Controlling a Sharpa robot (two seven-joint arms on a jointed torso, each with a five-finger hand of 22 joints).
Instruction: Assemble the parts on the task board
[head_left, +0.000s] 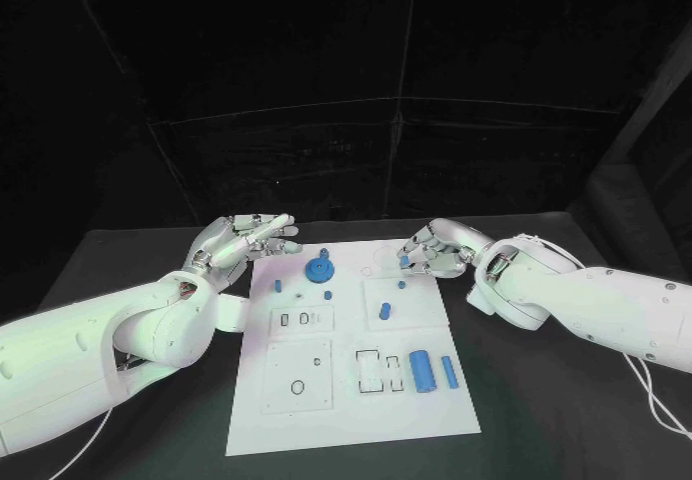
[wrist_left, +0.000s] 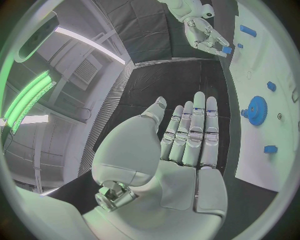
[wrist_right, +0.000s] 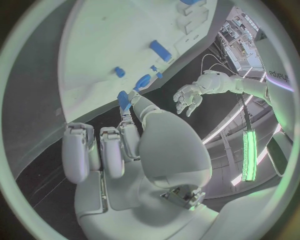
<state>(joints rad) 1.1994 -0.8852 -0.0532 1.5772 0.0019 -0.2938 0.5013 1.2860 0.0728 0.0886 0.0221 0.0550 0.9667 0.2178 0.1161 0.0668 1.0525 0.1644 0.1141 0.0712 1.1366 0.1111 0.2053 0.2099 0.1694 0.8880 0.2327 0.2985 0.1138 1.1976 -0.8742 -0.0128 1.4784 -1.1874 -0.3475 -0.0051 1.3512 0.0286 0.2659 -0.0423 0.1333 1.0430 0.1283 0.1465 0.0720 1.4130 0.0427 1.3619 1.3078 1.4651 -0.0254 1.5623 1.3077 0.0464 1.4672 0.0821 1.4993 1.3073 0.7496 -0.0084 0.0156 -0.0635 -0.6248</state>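
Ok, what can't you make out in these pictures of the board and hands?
Right wrist view: the small blue piece pinched by the right hand is partly hidden by its fingers; shape unclear.
Head view: whether the slots on the task board are filled; too small.
Left wrist view: the board beyond the blue gear, cut by the circle's rim.

Left hand (wrist_left: 187, 145) open, fingers straight, beside the task board (wrist_left: 262, 165) bearing a blue gear (wrist_left: 256, 110)

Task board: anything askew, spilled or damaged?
Nothing stands out. The task board lies flat, and the blue gear and loose blue parts lie on it. The right hand pinches a small blue part; the left hand holds nothing.
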